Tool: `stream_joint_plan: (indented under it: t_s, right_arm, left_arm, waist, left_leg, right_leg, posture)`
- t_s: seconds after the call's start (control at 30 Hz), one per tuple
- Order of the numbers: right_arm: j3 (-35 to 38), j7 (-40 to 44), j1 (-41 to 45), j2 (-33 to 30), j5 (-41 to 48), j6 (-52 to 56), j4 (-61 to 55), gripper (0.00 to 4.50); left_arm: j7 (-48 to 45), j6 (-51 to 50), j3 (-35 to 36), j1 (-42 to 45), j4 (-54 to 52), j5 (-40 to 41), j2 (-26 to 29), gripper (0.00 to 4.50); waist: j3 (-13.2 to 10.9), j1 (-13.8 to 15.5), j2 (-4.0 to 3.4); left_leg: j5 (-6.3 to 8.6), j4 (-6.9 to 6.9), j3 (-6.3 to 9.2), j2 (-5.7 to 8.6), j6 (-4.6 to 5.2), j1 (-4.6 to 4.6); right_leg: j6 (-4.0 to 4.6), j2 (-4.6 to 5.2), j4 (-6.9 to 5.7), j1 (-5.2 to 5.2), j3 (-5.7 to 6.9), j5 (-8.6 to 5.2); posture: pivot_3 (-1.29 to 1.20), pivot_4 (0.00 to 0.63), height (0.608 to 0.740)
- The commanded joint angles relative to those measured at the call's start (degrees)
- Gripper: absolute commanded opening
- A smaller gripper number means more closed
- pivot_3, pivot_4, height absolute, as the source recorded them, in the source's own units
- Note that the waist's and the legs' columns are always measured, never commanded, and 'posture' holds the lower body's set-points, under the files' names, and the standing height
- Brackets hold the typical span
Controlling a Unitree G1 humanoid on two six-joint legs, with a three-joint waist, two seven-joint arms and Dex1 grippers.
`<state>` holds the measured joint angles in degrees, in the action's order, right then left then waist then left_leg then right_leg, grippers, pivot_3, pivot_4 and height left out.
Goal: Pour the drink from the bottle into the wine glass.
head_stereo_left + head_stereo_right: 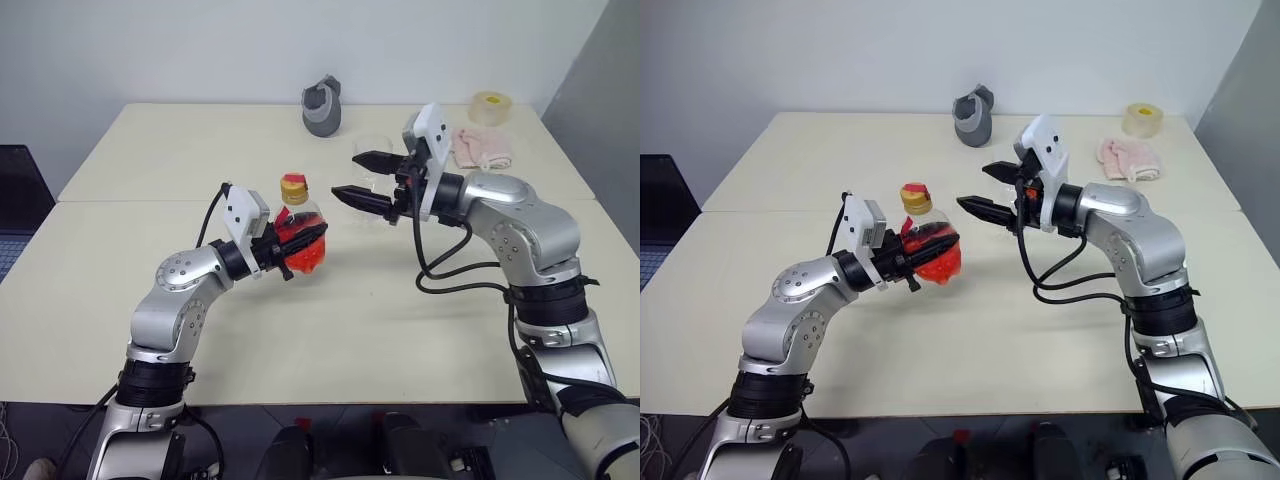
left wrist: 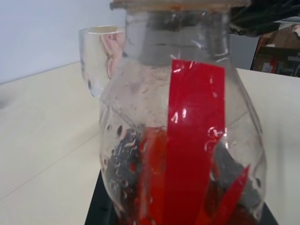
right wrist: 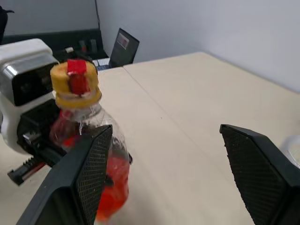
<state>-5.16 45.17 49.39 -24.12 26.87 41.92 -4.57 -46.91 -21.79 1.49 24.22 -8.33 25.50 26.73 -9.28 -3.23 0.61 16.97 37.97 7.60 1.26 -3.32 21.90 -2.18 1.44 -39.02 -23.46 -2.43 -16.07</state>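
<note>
My left gripper (image 1: 303,250) is shut on the round body of the bottle (image 1: 297,212), which it holds upright over the middle of the table. The yellow cap (image 1: 293,187) is on, with a bit of red on top. The red drink (image 1: 313,260) fills the bottle's lower part. My right gripper (image 1: 346,175) is open, level, just right of the cap and a little above it, with nothing between its fingers (image 3: 86,178). The clear wine glass (image 1: 374,148) stands behind the right gripper, partly hidden by it; its bowl (image 2: 100,56) shows past the bottle in the left wrist view.
A grey cup-like object (image 1: 322,106) stands at the table's back middle. A pink cloth (image 1: 482,148) and a tape roll (image 1: 489,106) lie at the back right. A dark laptop (image 1: 14,205) sits off the table's left side. The table (image 1: 150,160) is bare on the left.
</note>
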Motion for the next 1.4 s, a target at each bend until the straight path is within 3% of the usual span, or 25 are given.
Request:
stream_joint_plan:
  t_s: [0.03,0.53,1.03,1.3,1.4]
  right_arm:
    - [1.7,1.8,0.0,-0.6,2.5,0.1,-3.3,3.91]
    - [-0.4,-1.9,4.5,11.1,5.4,2.1,-2.5,3.91]
    - [-2.8,-0.1,6.3,13.6,3.0,-1.6,1.7,3.91]
    - [-3.0,0.4,6.3,13.4,2.4,-1.9,1.8,1.24]
    - [-3.1,0.4,6.1,13.3,2.2,-2.1,1.7,1.16]
  left_arm:
    - [-0.3,1.8,0.8,1.8,-1.1,0.5,0.0,1.04]
    - [-0.3,2.2,0.5,2.0,-0.9,0.5,-0.2,1.04]
    - [0.7,1.9,0.9,0.9,-1.9,0.5,-0.5,1.04]
    - [0.7,1.8,0.8,1.0,-1.7,0.5,-0.6,1.04]
    - [0.8,1.9,0.7,1.3,-1.6,0.4,-0.8,1.04]
  waist:
    - [0.0,0.0,0.0]
    - [0.0,0.0,0.0]
    - [0.0,0.0,0.0]
    - [0.0,0.0,0.0]
    - [0.0,0.0,0.0]
  left_leg:
    - [0.0,0.0,0.01,0.0,0.01,0.0]
    - [-0.03,0.01,0.05,0.0,-0.04,0.0]
    - [-0.03,0.01,0.06,0.01,-0.04,0.0]
    - [-0.03,0.01,0.04,0.01,-0.04,0.0]
    - [-0.02,0.01,0.05,0.01,-0.04,-0.01]
  right_leg:
    - [0.0,0.0,0.0,0.0,0.0,0.0]
    - [0.0,-0.01,-0.01,-0.01,0.02,0.0]
    - [0.0,0.0,-0.01,-0.01,0.02,0.0]
    - [0.0,0.01,-0.02,-0.02,0.01,0.0]
    - [0.0,0.01,-0.02,-0.02,0.01,0.0]
  posture:
    - [0.0,0.15,0.74]
    - [0.0,0.15,0.74]
    - [0.0,0.15,0.74]
    - [0.0,0.15,0.74]
    - [0.0,0.15,0.74]
